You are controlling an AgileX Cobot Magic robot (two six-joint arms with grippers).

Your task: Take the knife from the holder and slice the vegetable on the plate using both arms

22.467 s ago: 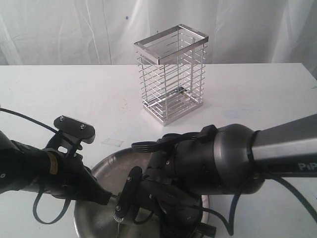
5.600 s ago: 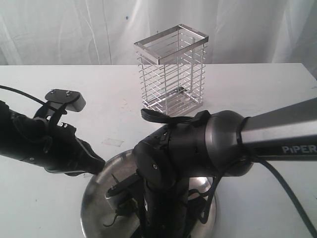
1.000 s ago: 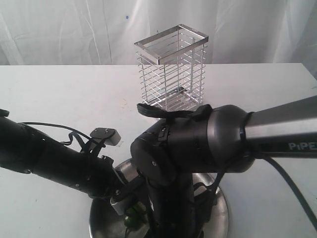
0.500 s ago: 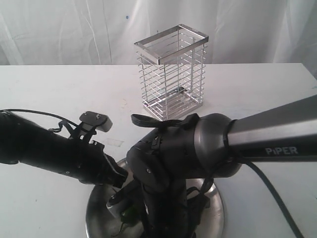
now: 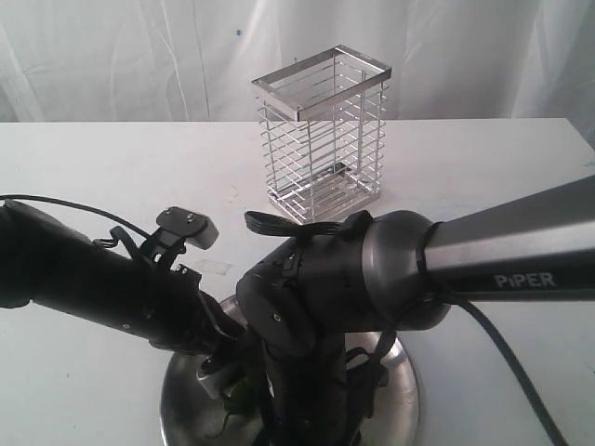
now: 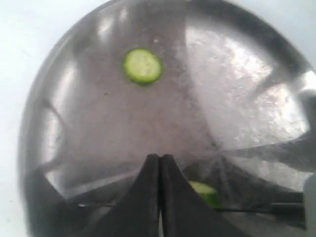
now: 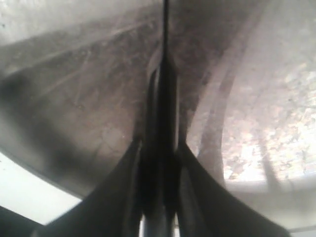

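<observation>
Left tool edged inward, pinched closed, right tool gripping slim black knife

The plate was shiny silver-grey, mottled with pale glare and dark reflections. The slice was pale green with a darker green rim. The knife was black all over. The holder was bright chrome, striped with horizontal bars. The left arm was black; the right arm was black with a grey tube bearing white letters. The table and curtain were white.
</observation>
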